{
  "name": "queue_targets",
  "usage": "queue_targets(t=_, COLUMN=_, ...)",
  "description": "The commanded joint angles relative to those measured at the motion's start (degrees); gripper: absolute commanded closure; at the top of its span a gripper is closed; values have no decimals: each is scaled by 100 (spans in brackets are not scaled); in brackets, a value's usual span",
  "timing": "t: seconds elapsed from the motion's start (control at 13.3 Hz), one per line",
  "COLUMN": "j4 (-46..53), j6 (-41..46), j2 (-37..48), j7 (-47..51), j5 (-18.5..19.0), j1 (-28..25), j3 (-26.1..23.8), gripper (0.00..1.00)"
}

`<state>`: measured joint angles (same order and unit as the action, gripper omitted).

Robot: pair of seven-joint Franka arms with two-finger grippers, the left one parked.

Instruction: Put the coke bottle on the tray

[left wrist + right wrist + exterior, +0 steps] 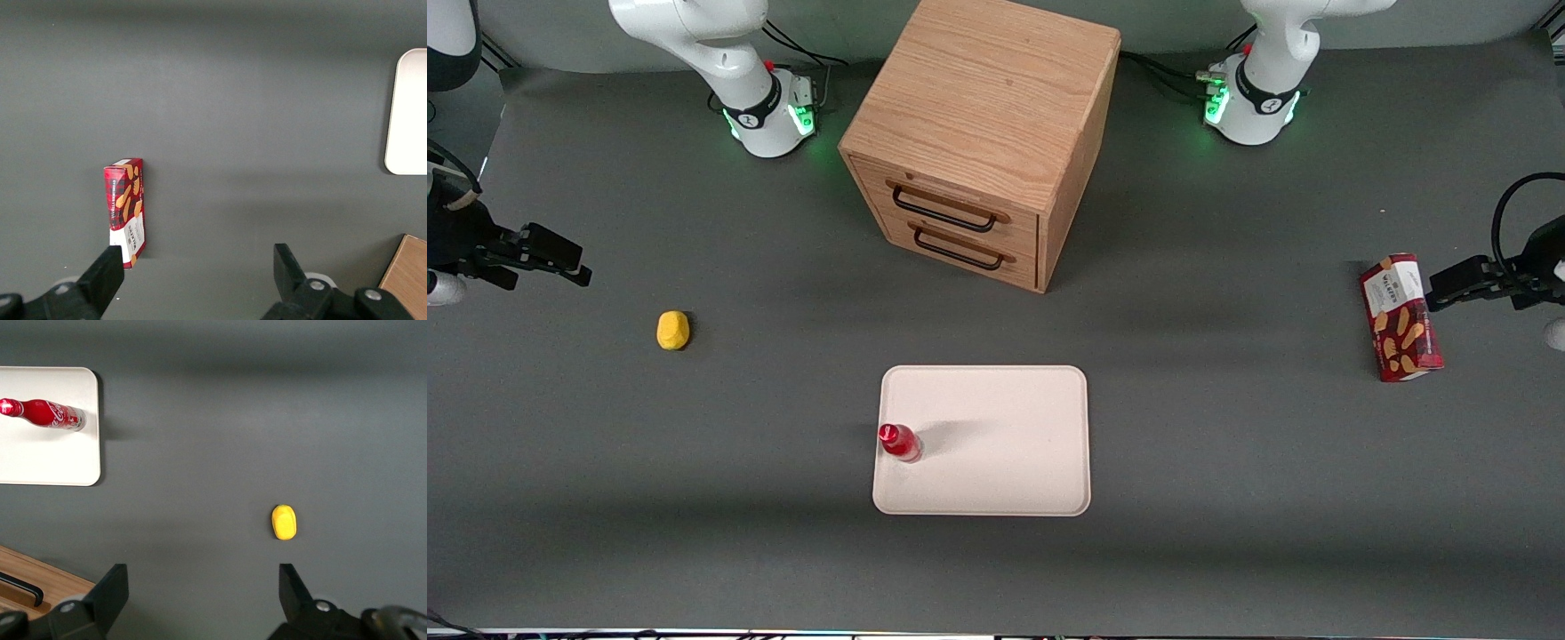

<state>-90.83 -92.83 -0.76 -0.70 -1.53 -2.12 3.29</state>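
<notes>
The small red coke bottle (pixel 898 442) stands upright on the cream-pink tray (pixel 1005 444), close to the tray edge that faces the working arm's end of the table. It also shows in the right wrist view (pixel 47 414), standing on the tray (pixel 47 457). My right gripper (pixel 543 258) hangs open and empty above the bare mat toward the working arm's end, well away from the tray. In the right wrist view the gripper (pixel 200 587) has its fingers wide apart with nothing between them.
A yellow rounded lump (pixel 673 330) lies on the mat between my gripper and the tray; it also shows in the wrist view (pixel 283 521). A wooden drawer cabinet (pixel 983 142) stands farther from the front camera than the tray. A red biscuit box (pixel 1400 317) lies toward the parked arm's end.
</notes>
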Motion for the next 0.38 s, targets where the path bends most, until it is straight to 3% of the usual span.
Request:
queue_targets(t=0.0, j4=-58, j6=-59, j2=76, j7=-124, j5=38, j1=1, j3=5, gripper=0)
queue_targets(t=0.3, j4=-49, j6=-59, j2=85, j7=-88, j5=47, j1=1, j3=-3, gripper=0)
